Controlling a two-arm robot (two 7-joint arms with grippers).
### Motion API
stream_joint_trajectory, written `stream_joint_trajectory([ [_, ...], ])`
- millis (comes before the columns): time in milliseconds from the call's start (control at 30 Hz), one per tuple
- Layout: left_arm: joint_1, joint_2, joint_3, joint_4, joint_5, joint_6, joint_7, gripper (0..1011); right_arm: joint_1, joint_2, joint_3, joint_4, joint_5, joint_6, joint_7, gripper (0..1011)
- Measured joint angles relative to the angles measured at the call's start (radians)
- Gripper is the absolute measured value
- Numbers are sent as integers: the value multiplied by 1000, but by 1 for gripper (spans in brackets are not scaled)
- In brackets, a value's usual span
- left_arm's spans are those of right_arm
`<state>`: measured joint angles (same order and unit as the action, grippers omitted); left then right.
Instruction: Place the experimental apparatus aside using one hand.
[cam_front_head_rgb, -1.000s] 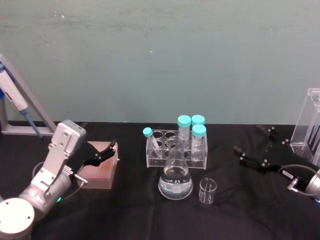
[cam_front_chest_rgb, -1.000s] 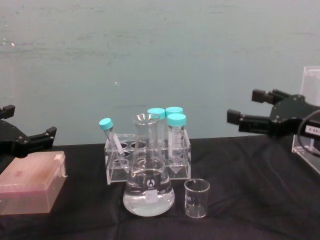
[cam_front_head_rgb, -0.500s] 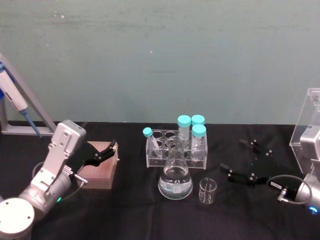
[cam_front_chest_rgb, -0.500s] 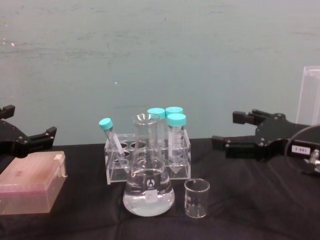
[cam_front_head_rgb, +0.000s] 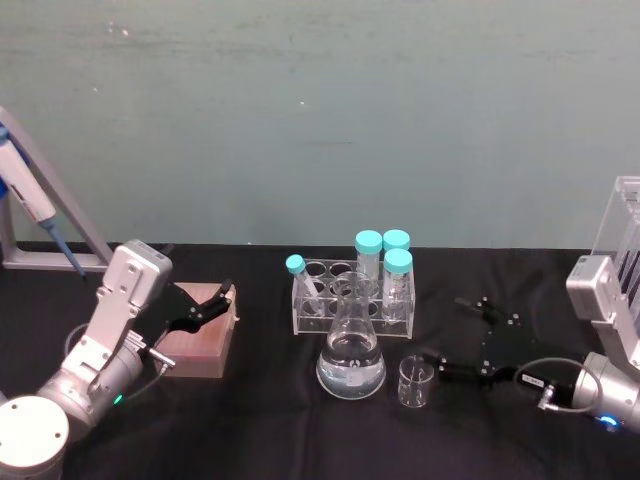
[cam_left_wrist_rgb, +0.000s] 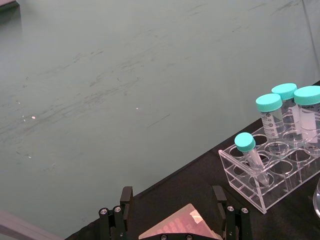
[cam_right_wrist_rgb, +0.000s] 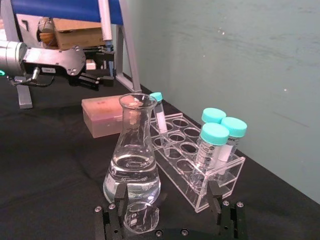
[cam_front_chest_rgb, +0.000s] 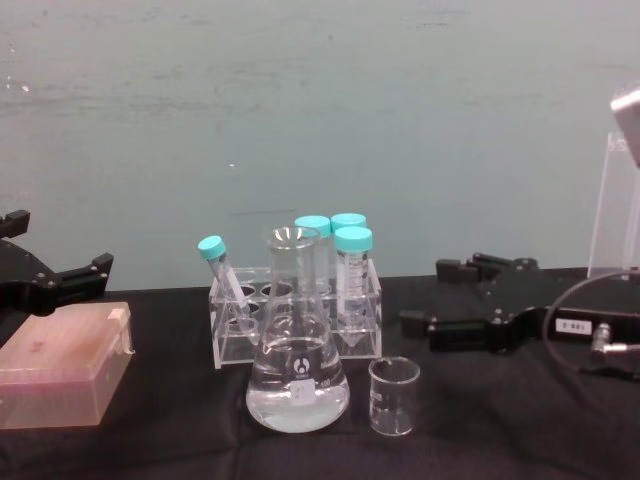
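Our right gripper (cam_front_head_rgb: 447, 330) stands wide open to the right of the conical flask (cam_front_head_rgb: 351, 350), low over the black cloth surface (cam_front_head_rgb: 280, 430), and holds nothing. Its nearer finger (cam_front_chest_rgb: 420, 322) ends just beside the small beaker (cam_front_head_rgb: 415, 383). We cannot tell whether they touch. From the right wrist view the beaker's rim sits between the two spread fingers, closer to one.

The beaker is clear glass, a short empty cylinder, just right of the flask. The flask is smooth glass, wide at the base and narrow at the neck, with clear liquid in its lower part. Behind the flask stands a clear tube rack (cam_front_head_rgb: 310, 322) with teal-capped tubes. Far right of the flask is the tall acrylic stand (cam_front_head_rgb: 625, 230). Far left of it our left gripper (cam_front_head_rgb: 222, 300) hangs open over a pink box (cam_front_head_rgb: 200, 345).

Half a second ago the right gripper was higher and farther from the flask. The glassware has not moved.
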<state>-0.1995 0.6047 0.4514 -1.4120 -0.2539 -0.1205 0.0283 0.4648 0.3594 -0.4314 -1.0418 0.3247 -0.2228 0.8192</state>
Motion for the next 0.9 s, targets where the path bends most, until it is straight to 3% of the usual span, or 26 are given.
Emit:
stream_joint_trajectory([
  [900, 0, 0, 0, 0, 0, 0, 0, 1000, 122, -33, -126, 178, -8, -52, 53, 1004],
])
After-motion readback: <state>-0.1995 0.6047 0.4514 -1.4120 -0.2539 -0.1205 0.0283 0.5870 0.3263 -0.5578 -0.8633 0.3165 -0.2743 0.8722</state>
